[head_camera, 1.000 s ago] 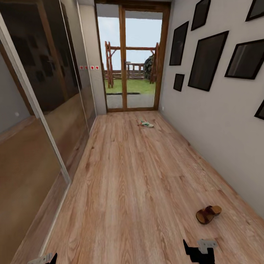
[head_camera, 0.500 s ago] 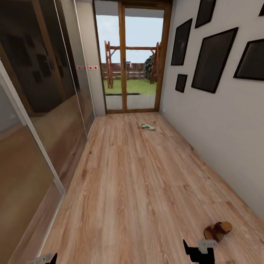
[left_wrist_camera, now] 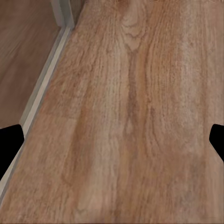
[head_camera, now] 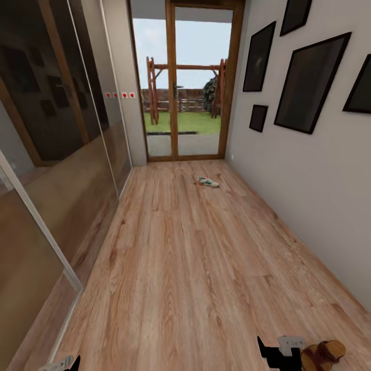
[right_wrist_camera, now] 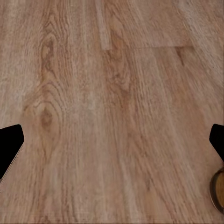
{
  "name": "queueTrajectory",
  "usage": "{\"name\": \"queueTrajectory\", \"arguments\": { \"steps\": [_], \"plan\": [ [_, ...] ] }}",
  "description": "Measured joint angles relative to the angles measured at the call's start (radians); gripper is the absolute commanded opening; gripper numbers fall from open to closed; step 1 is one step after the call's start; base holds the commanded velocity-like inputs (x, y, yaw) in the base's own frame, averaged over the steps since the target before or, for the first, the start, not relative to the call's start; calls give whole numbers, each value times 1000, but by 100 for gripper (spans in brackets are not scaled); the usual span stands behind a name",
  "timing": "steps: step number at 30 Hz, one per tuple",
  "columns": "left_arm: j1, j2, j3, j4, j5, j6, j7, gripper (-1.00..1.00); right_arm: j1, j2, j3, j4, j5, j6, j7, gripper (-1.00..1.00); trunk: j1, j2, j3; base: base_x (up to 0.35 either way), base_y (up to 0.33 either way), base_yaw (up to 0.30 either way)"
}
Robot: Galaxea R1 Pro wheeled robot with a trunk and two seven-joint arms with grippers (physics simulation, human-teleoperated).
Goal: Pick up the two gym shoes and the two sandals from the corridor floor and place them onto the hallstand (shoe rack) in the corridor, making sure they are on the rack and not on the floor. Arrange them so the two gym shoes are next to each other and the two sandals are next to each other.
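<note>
A white and green gym shoe (head_camera: 208,181) lies far down the corridor floor (head_camera: 196,257), near the glass door; I cannot tell whether its partner lies against it. A brown sandal lies on the planks at the near right, close to the wall. My right gripper (head_camera: 280,356) hangs open just left of it, and an edge of the sandal (right_wrist_camera: 217,191) shows beside one of its fingertips (right_wrist_camera: 9,145) in the right wrist view. My left gripper (head_camera: 65,364) is low at the near left, open (left_wrist_camera: 112,142) over bare planks. The hallstand is out of view.
Mirrored sliding wardrobe doors (head_camera: 56,170) with a floor rail (left_wrist_camera: 44,88) line the left side. A grey wall with dark picture frames (head_camera: 309,85) runs along the right. A wood-framed glass door (head_camera: 180,82) closes the corridor's far end.
The camera has moved forward along the corridor. The sandal has slid down to the view's bottom edge beside my right gripper, and the gym shoe looks nearer. Both grippers stay open.
</note>
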Motion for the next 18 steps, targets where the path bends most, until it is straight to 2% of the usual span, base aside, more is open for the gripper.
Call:
{"name": "queueTrajectory", "arguments": {
  "steps": [18],
  "plan": [
    [0, 0, 0, 0, 0, -1, 0, 100, 0, -4, 0, 0, 0, 0, -1, 100, 0, 0, 0, 340, 0, 0]
  ]
}}
